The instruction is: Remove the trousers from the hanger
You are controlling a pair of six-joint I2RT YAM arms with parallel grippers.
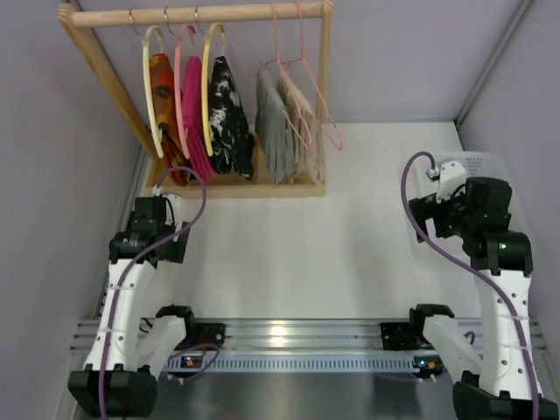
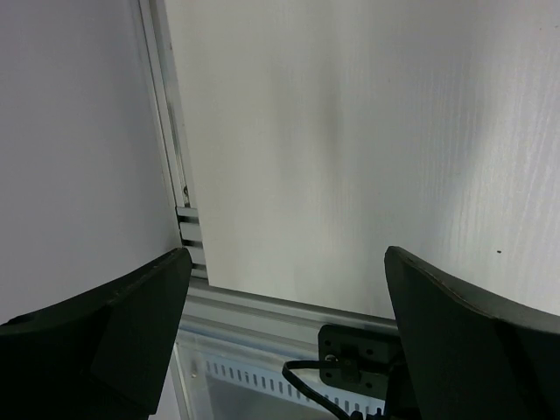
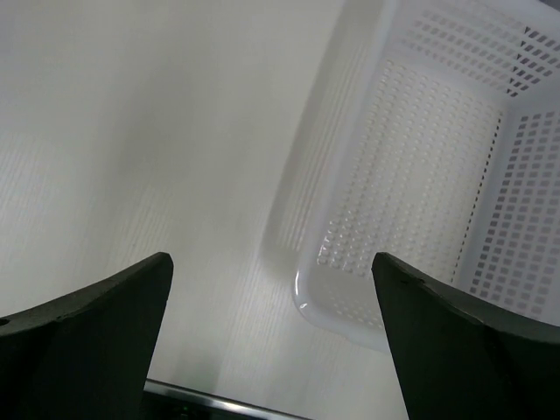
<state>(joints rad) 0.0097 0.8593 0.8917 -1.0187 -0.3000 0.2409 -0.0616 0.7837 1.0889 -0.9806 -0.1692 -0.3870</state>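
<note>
Silver rail (image 1: 289, 331), both jaws wide apart above white tabletop (image 1: 350, 227), grey walls (image 1: 52, 105), far rack (image 1: 201, 13) with seemingly tan trousers (image 1: 306, 131).

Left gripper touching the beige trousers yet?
Apart. In the top view the left gripper hangs open over the near left of the table, while the trousers hang on the rack at the far edge, a stretch of table between.

Robotics lab: an enclosed bench-top test cell.
Left arm (image 1: 122, 302) and right arm (image 1: 506, 302) are bolted to a slotted aluminium rail (image 1: 297, 337) at the near edge of a white table (image 1: 350, 254). Grey panel walls (image 1: 52, 175) in metal framing close in the sides. Purple cables (image 1: 199, 206) run exposed along the arms. A small wooden clothes rack (image 1: 197, 15) and a white perforated basket (image 3: 437, 149) stand on the table.
</note>
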